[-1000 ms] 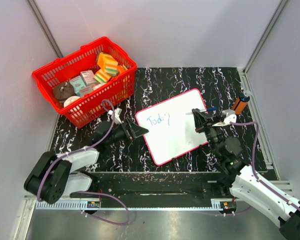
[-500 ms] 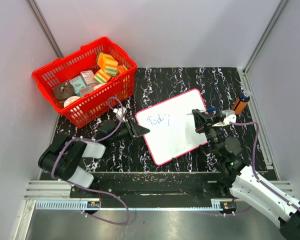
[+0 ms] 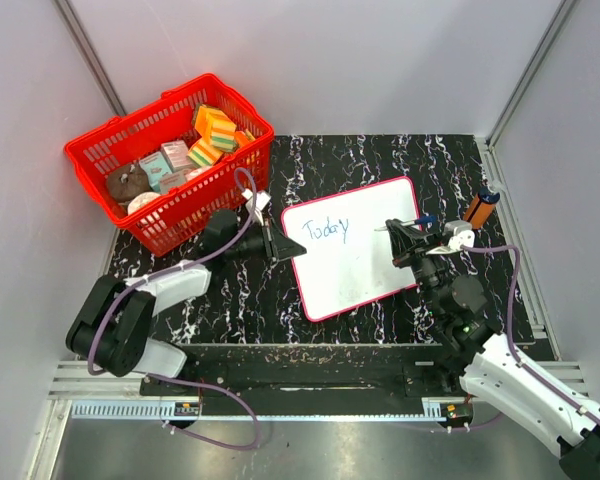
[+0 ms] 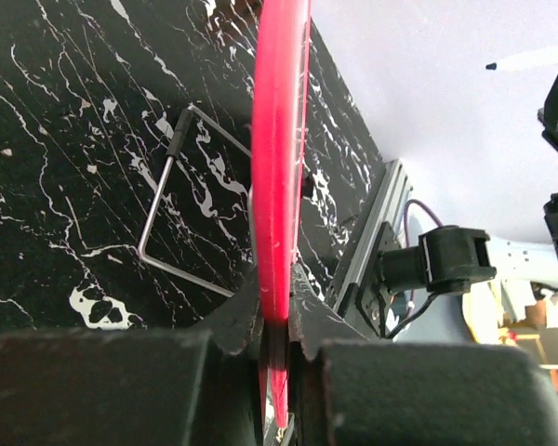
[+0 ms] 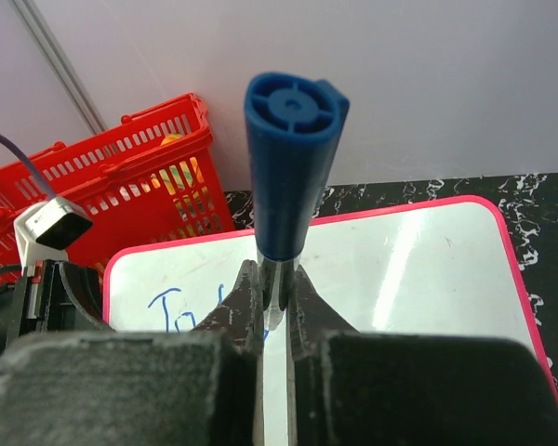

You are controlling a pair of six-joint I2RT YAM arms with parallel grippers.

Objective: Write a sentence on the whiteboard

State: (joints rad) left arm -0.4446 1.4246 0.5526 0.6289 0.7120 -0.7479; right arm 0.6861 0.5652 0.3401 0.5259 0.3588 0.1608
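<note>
Left pincer [image 4: 277,311]: now clamped on the left rim of the flat white pink-rimmed whiteboard [image 3: 365,275], which has slid up-right on the black marbled table [image 3: 450,160]
Right pincer [image 5: 274,299]: clenched on a blue-capped marker [image 5: 288,158]
Blue handwritten sentence [image 3: 325,230]: just "Today"; board's steadied, writing can probably resume

Black white-veined tabletop [image 3: 380,160] — red basket [image 3: 180,205] far left, whiteboard [image 3: 365,265] mid-table, small orange-and-black object [image 3: 481,208] far right

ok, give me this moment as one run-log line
left tool: shut on whiteboard edge | right tool: shut on blue marker | sentence: "Today" only | task: unfinished
</note>
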